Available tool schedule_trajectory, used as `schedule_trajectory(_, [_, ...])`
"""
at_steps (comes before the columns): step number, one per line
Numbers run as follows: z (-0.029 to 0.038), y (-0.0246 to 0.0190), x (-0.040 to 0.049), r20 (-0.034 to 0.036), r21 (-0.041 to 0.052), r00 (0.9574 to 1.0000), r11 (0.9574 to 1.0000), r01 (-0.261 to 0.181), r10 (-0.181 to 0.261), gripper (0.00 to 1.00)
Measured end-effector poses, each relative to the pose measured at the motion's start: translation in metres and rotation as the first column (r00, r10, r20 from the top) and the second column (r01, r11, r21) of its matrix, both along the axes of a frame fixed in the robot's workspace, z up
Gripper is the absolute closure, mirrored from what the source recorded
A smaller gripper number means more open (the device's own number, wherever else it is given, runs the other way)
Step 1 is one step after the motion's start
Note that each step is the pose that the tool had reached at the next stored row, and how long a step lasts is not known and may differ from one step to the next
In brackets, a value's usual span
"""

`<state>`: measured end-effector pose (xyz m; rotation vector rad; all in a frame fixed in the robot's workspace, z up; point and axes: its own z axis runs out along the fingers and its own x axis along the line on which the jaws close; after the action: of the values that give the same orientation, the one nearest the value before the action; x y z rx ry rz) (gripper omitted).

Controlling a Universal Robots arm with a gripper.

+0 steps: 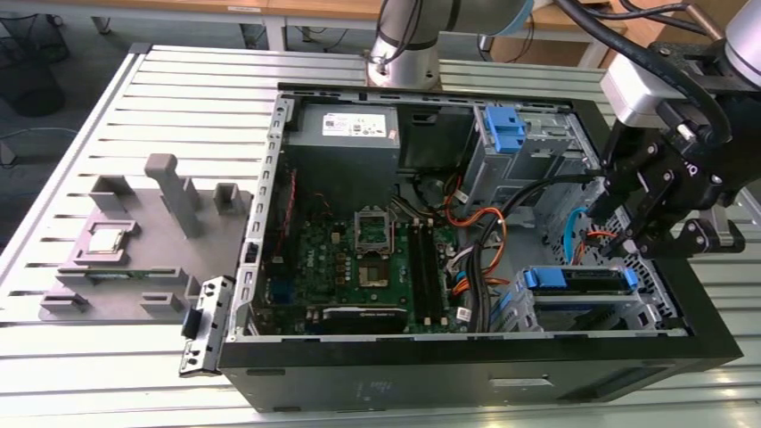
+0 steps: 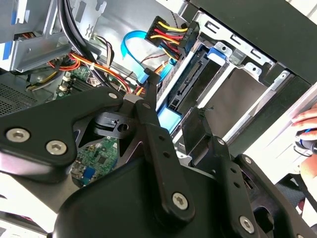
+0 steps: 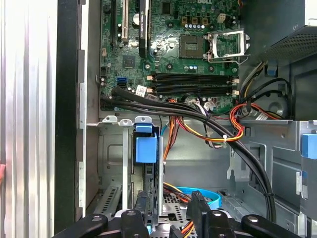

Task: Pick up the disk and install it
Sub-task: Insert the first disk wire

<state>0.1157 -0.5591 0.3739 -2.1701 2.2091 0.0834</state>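
Blue-framed disk [image 1: 579,279] sits on edge in the drive bay [image 1: 601,316], lower right of the exterior view.
Its long axis runs left to right across that frame, just beneath the gripper [image 1: 648,248], whose fingers stand apart and clasp nothing.
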Motion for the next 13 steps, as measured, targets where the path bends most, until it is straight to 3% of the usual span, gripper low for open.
schedule_trajectory(13, [-0.0015,0.0013,0.0,0.0,0.0002,1.0,1.0,0.0,0.0,0.52])
